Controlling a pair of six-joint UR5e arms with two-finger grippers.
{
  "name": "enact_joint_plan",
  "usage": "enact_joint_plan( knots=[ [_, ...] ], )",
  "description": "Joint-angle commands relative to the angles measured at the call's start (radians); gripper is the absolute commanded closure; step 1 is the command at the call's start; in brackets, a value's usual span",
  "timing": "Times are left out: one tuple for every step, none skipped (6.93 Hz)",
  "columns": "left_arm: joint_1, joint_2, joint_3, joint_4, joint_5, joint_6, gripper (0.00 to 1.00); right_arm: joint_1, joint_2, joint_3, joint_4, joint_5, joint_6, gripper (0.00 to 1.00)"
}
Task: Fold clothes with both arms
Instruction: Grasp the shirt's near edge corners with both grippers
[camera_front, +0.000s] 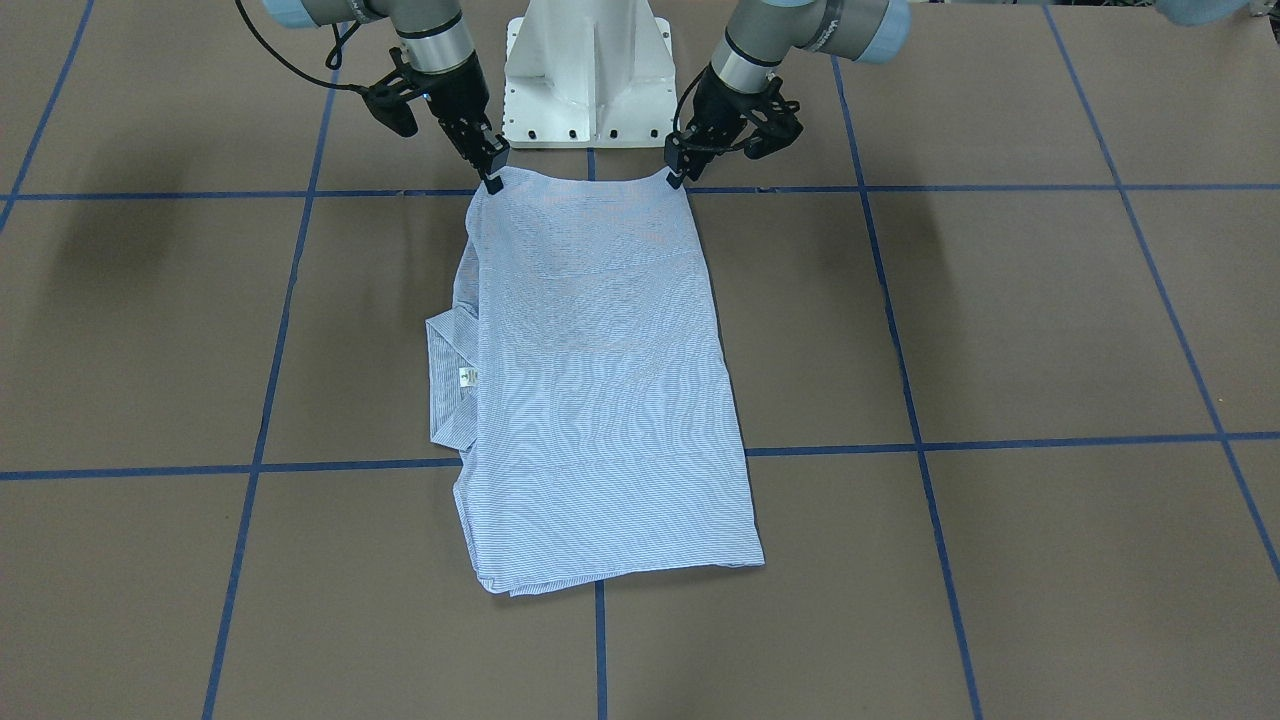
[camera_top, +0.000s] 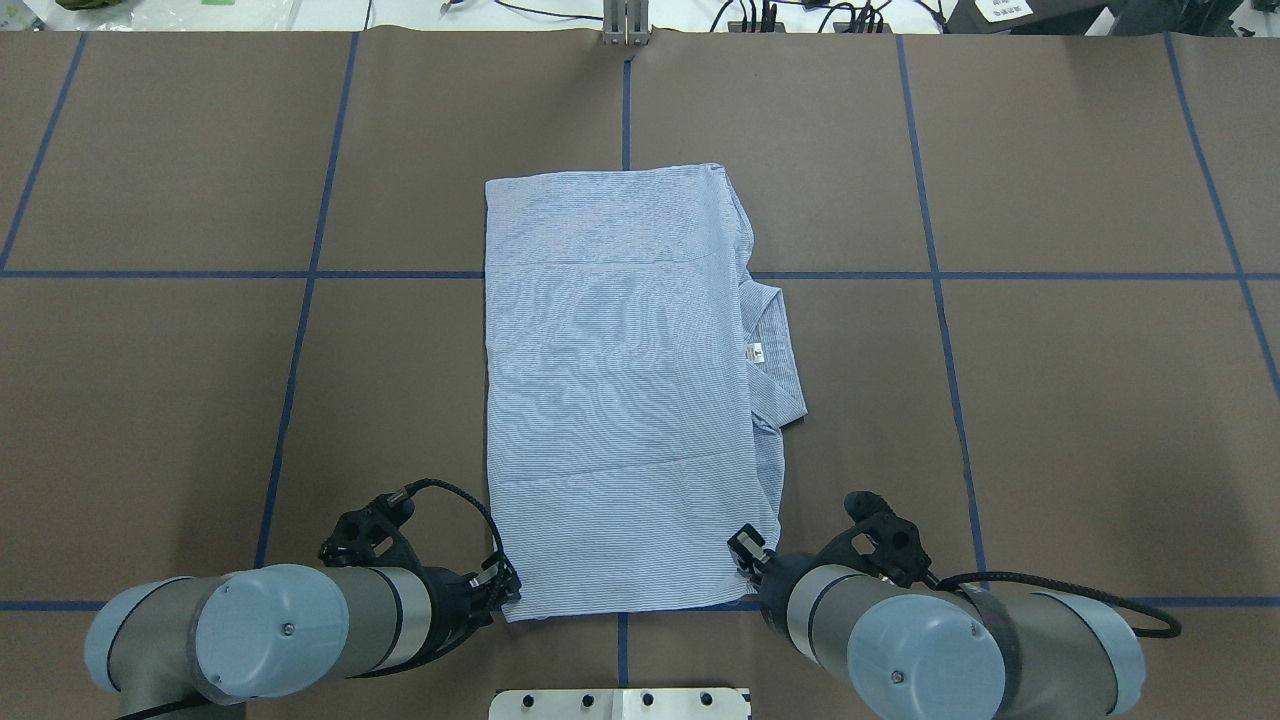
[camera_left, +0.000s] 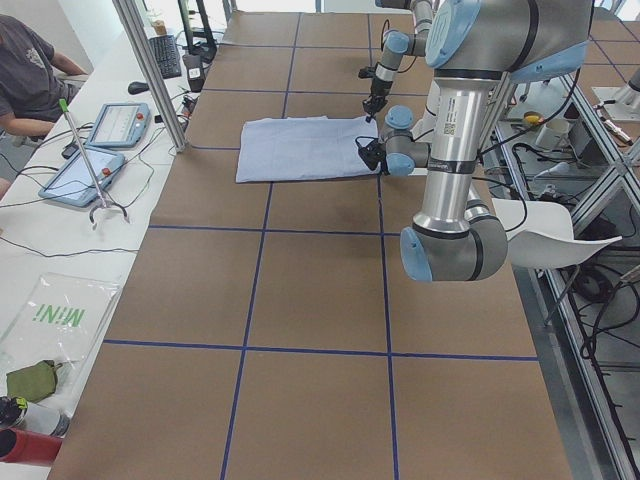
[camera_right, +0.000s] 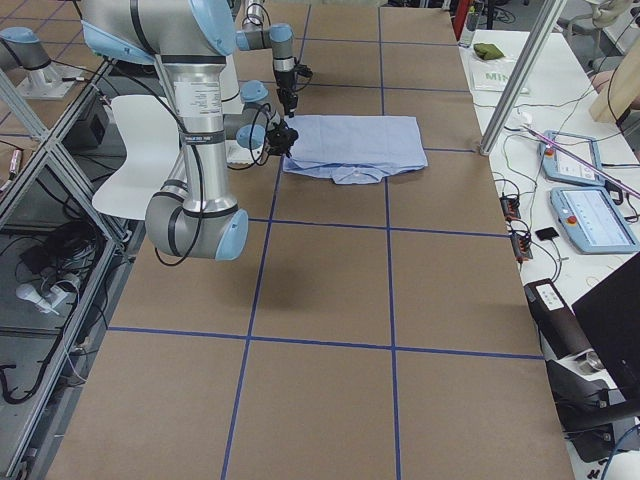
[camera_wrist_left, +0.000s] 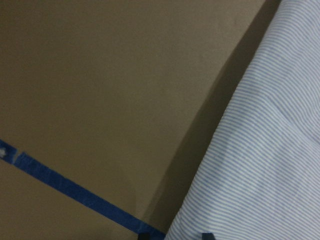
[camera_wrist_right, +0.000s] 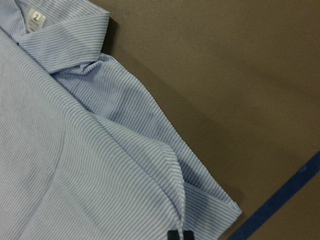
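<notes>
Now, with your left tool (camera_front: 675, 178) closing and right tool (camera_front: 492, 181) clamped, each on a striped shirt (camera_front: 600, 380) corner — lift level, keep the hem taut.

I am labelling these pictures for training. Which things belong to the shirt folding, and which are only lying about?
Belong to the job: striped shirt; left claw and right claw, one at each shirt corner nearest the robot.
Only lying about: keyboard; clear plastic bag; green pouch.
</notes>
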Motion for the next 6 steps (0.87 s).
enact_joint_plan(
  knots=[
    [0.007, -0.010, 0.009, 0.000, 0.000, 0.000, 0.59, 0.000, 0.000, 0.001, 0.000, 0.000, 0.000, 1.00],
    [0.008, -0.024, 0.024, 0.000, 0.000, 0.000, 0.61, 0.002, 0.000, 0.004, 0.000, 0.000, 0.001, 1.00],
    [0.008, -0.027, 0.025, 0.000, 0.002, 0.000, 0.63, 0.002, 0.000, 0.010, 0.000, 0.000, 0.001, 1.00],
    [0.007, -0.027, 0.032, 0.000, 0.002, 0.000, 0.68, 0.002, -0.002, 0.016, 0.000, 0.000, 0.000, 1.00],
    [0.007, -0.027, 0.032, 0.000, 0.002, 0.000, 1.00, 0.002, -0.002, 0.016, 0.000, 0.000, 0.000, 1.00],
    [0.005, -0.027, 0.030, 0.000, 0.002, 0.000, 1.00, 0.002, -0.002, 0.016, -0.002, 0.000, 0.000, 1.00]
  ],
)
